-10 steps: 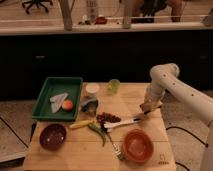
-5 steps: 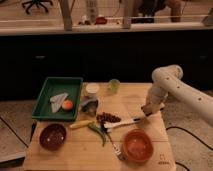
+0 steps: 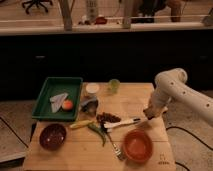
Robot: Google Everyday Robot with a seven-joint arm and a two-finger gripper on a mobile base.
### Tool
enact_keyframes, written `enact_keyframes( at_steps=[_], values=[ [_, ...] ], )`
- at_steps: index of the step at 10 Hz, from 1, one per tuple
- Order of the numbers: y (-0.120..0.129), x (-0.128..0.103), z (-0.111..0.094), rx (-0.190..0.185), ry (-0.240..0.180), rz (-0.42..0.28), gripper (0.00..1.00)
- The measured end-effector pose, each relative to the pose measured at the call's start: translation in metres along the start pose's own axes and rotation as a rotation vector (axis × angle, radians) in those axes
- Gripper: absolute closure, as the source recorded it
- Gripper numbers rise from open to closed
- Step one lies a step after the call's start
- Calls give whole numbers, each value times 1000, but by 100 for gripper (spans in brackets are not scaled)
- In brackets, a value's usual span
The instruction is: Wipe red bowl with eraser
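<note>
I am the arm with one gripper. My gripper hangs just over the right side of the wooden table. It is near the right end of the white-handled utensil. My fingers are squeezed tight together, and I see nothing between them.

The red bowl sits on the table near the front edge. From my gripper it lies at about 7 o'clock, quite near. It looks like there is nothing in it.

I think the eraser is the small dark block just beside the right side of the green tray. I am not fully sure, because it is small and dim. From my gripper it lies at about 9 o'clock, well apart, on the other side of the brown heap in the middle. I cannot tell which way its long side points.

The dark purple bowl sits far off at 8 o'clock. It is not the one I want.

I have only one arm, so this arm must do it all. I think I must get the eraser first. That means I open my fingers and go toward 9 o'clock, away from the red bowl. The utensil and the heap lie near that path, so I could bump them if I go low.
</note>
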Motion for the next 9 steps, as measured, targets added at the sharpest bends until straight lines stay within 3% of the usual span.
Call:
enact_keyframes(
  at_steps=[9],
  values=[
    [37,-33,-10,6,37,-30,100]
  ],
)
